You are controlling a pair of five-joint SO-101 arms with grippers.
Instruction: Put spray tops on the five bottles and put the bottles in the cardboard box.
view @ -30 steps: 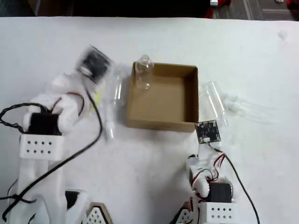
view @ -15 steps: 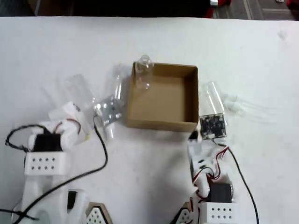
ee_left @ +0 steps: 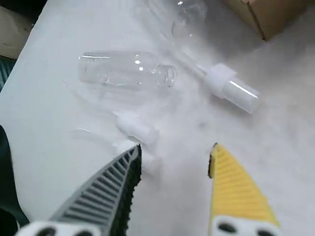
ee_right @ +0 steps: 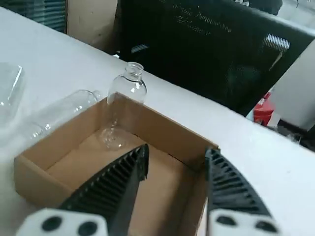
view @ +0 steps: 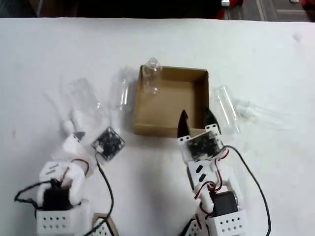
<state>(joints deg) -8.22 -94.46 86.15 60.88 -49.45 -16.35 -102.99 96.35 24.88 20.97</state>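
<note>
the right claw (view: 196, 118) hangs over the 6 o'clock wall of the cardboard box (view: 147, 129). its two dark jaws are spread wide, and they hold and touch nothing. inside the box, in the 11 o'clock corner, an upright bottle (view: 151, 73) stands with an open neck.

the left claw (ee_left: 174, 150) sits low over the table, well out at the box's 8 o'clock. its grey jaw and yellow jaw are parted, with only bare table between them. small white spray tops (ee_left: 138, 132) lie just beside the tip of the grey jaw — whether it touches them i cannot tell. beyond them the outer bottle (ee_left: 125, 71) lies on its side. a capped spray top (ee_left: 231, 88) with its dip tube lies nearer the box.

at the box's 9 o'clock the inner bottle (view: 123, 93) lies on its side just beside the cardboard wall. at 3 o'clock the right-hand bottle (view: 226, 109) also lies on its side close to the wall. a loose spray top (view: 251, 112) lies just past it, further from the box.
</note>
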